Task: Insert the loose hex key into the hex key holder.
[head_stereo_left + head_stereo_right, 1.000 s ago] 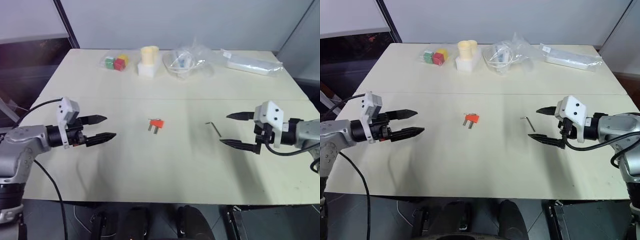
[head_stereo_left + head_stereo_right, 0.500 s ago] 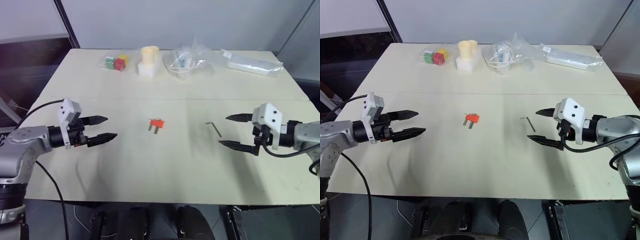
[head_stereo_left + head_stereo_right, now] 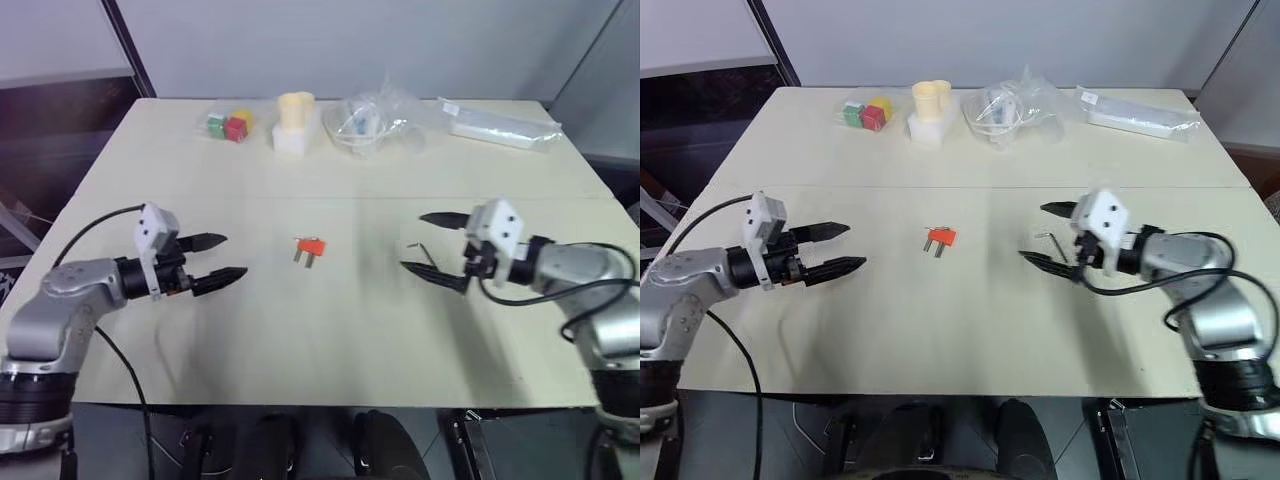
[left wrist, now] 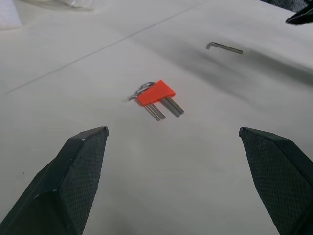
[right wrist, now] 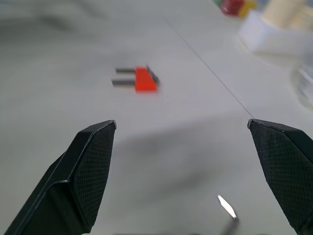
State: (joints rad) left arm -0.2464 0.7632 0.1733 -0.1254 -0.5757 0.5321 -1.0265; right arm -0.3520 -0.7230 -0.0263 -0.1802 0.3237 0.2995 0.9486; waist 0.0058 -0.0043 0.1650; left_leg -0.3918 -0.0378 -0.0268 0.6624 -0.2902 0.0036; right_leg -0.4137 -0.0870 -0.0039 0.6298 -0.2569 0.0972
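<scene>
Nearest the camera, flanking the hex key holder (image 3: 311, 247) on either side: left gripper (image 3: 219, 261) and right gripper (image 3: 432, 244), fingers spread wide on both, nothing held. At mid-table, the holder itself, a small red-orange block lying flat with two short silvery keys protruding toward the near edge and a thin wire loop at its far end. To the right of the holder, the loose hex key (image 4: 223, 47), a thin dark L-shaped rod, flat on the surface and lying between the right gripper's parted fingers as seen from the head camera, with no contact visible. Beneath it all, a pale cream table (image 3: 330, 340) with a faint seam running across just beyond the holder. Farther back from the holder, along the far edge: red, green and yellow cubes (image 3: 226, 124), two cream cups on a white block (image 3: 292, 125), a crumpled clear plastic bag (image 3: 372, 116) and a flat clear-wrapped packet (image 3: 503, 124). Beyond that, a grey wall and a dark slanted post at the left. Compared with a second ago, right gripper closer to the holder, now around the loose key instead of off to its right; left gripper only slightly nearer; holder and key unmoved.
</scene>
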